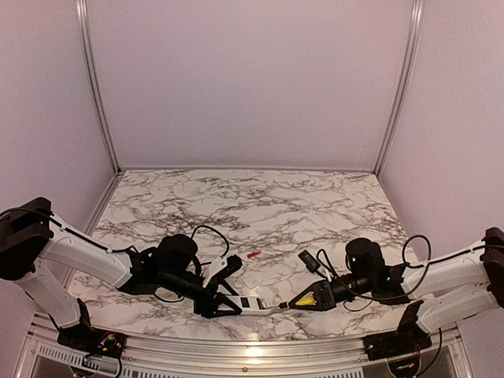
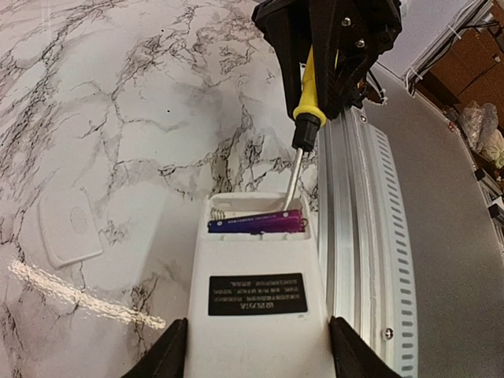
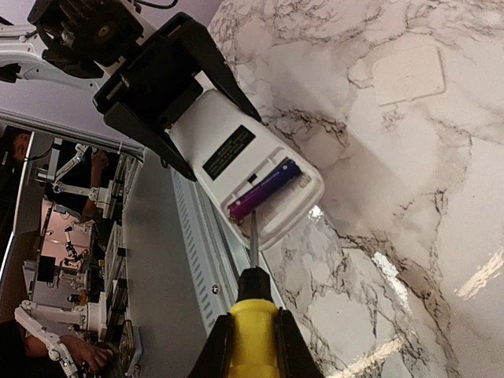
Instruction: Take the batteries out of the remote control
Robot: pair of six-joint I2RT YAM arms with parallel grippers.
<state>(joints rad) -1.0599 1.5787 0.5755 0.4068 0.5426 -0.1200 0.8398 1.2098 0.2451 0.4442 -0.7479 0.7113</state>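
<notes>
My left gripper is shut on the white remote control, held back side up at the table's near edge, its battery bay open. One dark blue-purple battery lies in the bay. My right gripper is shut on the yellow-handled screwdriver, its tip at the battery's end in the bay. The red battery lies loose on the marble behind the remote.
The small white cover piece lies flat on the marble beside the remote. A metal rail runs along the near edge right by the remote. Pale walls enclose the table.
</notes>
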